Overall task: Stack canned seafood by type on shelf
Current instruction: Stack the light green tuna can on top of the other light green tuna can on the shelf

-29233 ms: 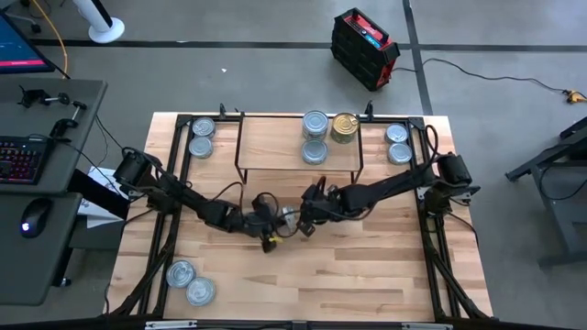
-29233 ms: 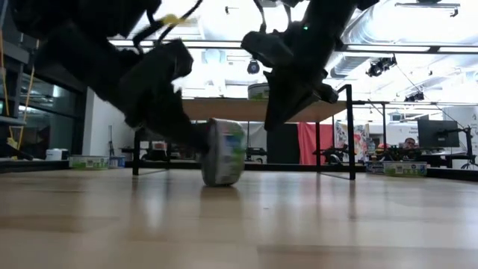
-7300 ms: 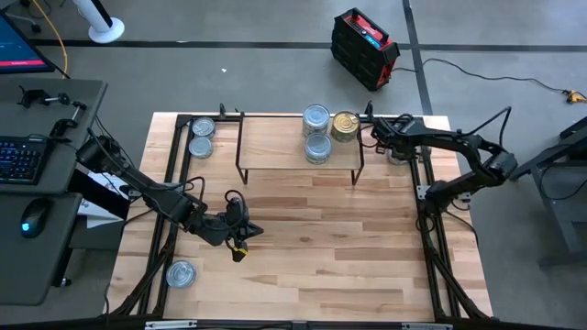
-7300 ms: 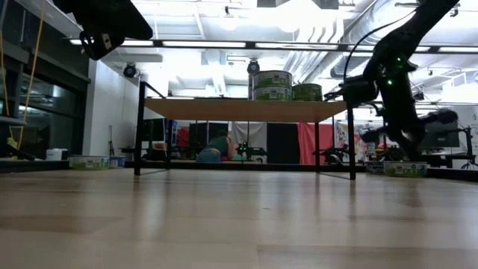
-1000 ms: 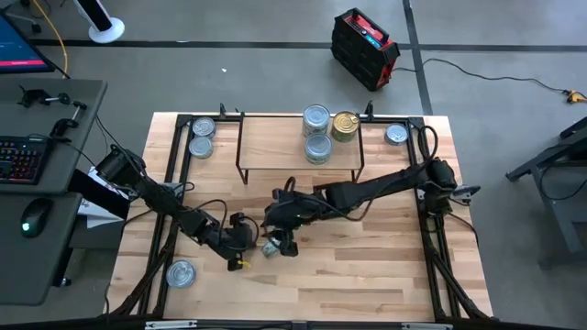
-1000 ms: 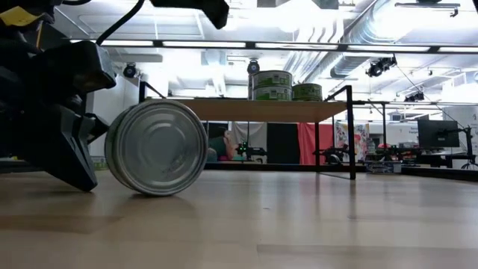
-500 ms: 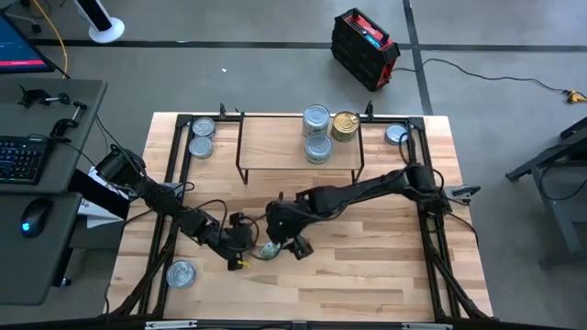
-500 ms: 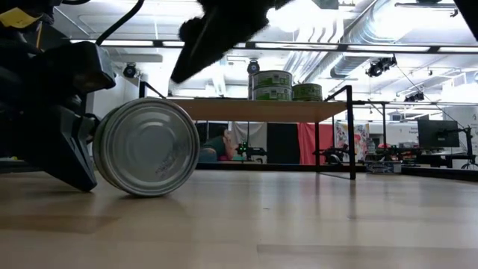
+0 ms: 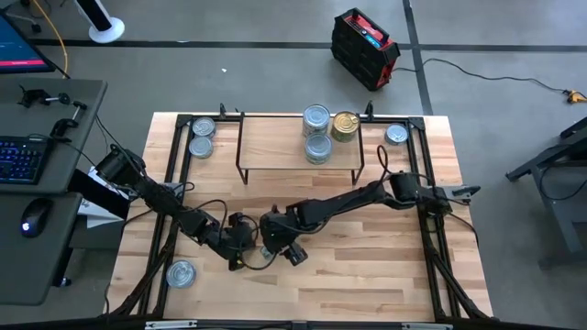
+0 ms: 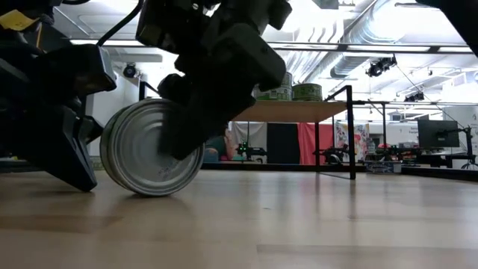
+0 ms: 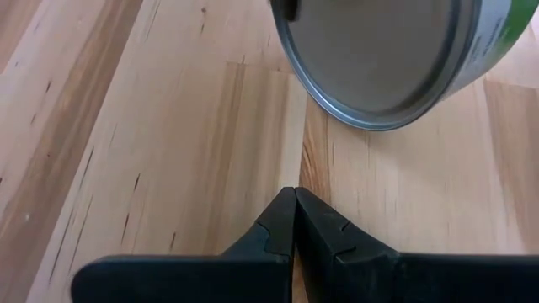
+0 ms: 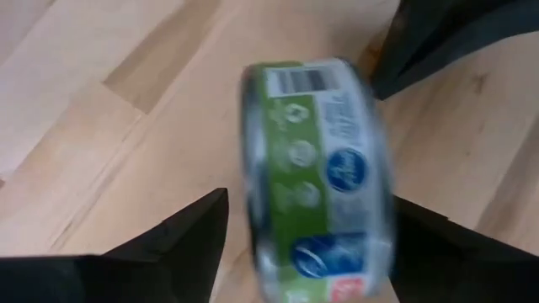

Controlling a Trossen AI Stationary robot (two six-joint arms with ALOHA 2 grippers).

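Green-labelled seafood tin [image 12: 316, 168], on edge, lower centre of the tabletop [image 9: 367, 266]: between the spread fingers [image 12: 181, 231] of the right gripper [image 9: 273, 246], unclamped. Left gripper [image 11: 294, 220]: fingertips pressed together, empty, just beside the tin.

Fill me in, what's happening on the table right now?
A tin stands on its edge mid-table. The right gripper is open, a finger on each side of it. The left gripper sits shut on the wood just beside it, not holding it. Several tins are already on the shelf, including a gold tin; others wait at the table corners.
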